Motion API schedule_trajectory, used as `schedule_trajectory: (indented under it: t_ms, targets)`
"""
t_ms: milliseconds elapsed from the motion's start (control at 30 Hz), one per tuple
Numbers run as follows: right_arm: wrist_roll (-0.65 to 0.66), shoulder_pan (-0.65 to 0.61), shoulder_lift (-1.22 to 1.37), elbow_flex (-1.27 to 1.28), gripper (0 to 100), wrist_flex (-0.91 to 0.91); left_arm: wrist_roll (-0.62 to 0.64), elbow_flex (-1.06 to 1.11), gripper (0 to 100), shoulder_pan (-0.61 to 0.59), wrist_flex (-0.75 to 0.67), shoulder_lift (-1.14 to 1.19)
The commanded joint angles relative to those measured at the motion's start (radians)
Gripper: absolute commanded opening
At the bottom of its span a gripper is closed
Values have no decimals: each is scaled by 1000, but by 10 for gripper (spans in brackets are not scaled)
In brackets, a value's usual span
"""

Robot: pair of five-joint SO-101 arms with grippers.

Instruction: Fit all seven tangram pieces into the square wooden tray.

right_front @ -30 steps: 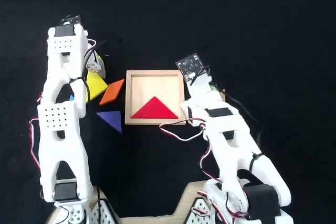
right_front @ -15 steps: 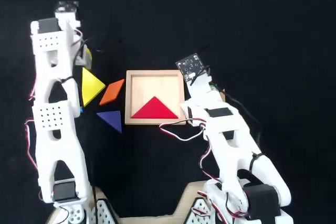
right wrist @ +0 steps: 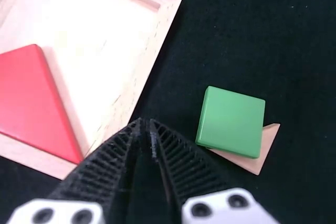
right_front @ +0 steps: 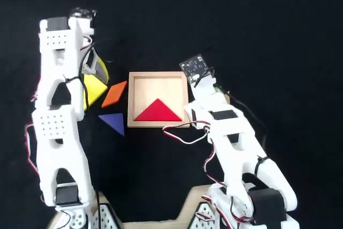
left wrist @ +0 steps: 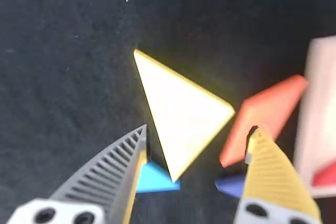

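The square wooden tray (right_front: pixel 130 100) holds one red triangle (right_front: pixel 157 111) against its near side. A yellow triangle (right_front: pixel 94 88), an orange parallelogram (right_front: pixel 114 94) and a dark blue triangle (right_front: pixel 113 122) lie on the black cloth left of the tray. My left gripper (left wrist: pixel 200 130) hovers open above the yellow triangle (left wrist: pixel 181 114), its fingers on either side of the near corner; a light blue piece (left wrist: pixel 155 179) peeks out beneath. My right gripper (right wrist: pixel 144 125) is shut and empty, just outside the tray's right rim (right wrist: pixel 157 45), beside a green square (right wrist: pixel 231 121) lying on a tan triangle (right wrist: pixel 260 156).
The red triangle (right wrist: pixel 31 98) lies with its long side along the tray's near wall. The orange parallelogram (left wrist: pixel 265 114) lies between the yellow triangle and the tray wall (left wrist: pixel 317 103). Black cloth covers the table around the pieces.
The left arm swung out to the left and farther back, uncovering the yellow triangle, then came back over it. The right arm and all pieces stayed put.
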Motion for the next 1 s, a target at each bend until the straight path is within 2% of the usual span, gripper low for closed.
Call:
schedule_trajectory:
  t_ms: [0, 133, 300, 533, 600, 700, 767, 967]
  targets:
    - [11, -15, 2, -2, 11, -17, -5, 110, 299, 21, 6, -313]
    - [11, -15, 2, -2, 11, -17, -3, 334, 286, 24, 6, -425]
    - [11, -15, 2, -2, 11, -17, -58, 602, 196, 50, -48, -546]
    - [11, -15, 2, -2, 11, -17, -72, 762, 204, 45, -101, -793]
    - [11, -15, 2, -2, 11, -17, 3, 779, 202, 39, -100, -870]
    - [11, -15, 2, -2, 11, -17, 245, 796, 202, 1, -107, -930]
    - [11, -15, 2, -2, 11, -17, 348, 819, 202, 1, -109, -931]
    - [11, -15, 2, -1, 11, -17, 364, 984, 204, 156, -132, -931]
